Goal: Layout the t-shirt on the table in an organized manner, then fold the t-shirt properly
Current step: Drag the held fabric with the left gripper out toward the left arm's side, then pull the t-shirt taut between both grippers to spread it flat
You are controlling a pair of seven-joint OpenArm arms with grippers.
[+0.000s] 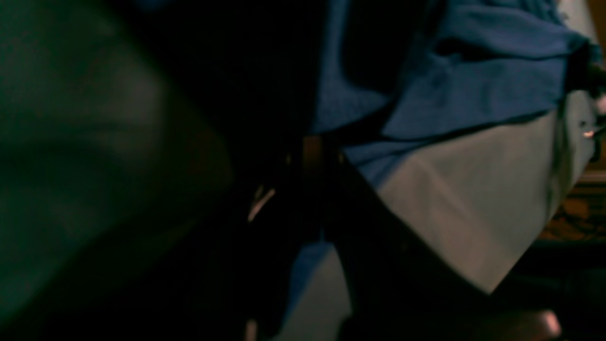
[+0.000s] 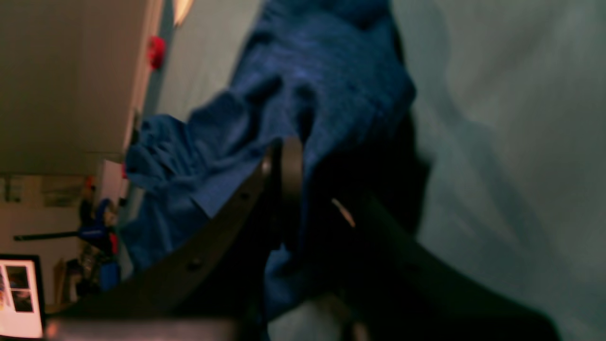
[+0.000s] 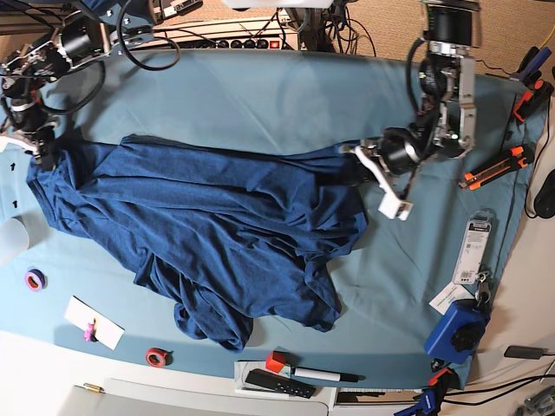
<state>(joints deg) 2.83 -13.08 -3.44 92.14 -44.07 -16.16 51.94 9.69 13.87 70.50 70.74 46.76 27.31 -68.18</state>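
Clearly I'm early in layout: the t-shirt (image 3: 208,225) sprawls rumpled across the table (image 3: 260,95), unfolded. My left gripper (image 3: 357,165) and right gripper (image 3: 42,154) are clamped on the shirt's opposite edges; flattening and every fold remain.

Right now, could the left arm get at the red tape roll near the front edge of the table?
Probably not easily: the left gripper is shut on the t-shirt edge, and the red tape roll lies beyond the shirt.

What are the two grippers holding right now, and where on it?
Both pinch the t-shirt: the right gripper at its far left edge, the left gripper at its right edge. Which garment part cannot be told.
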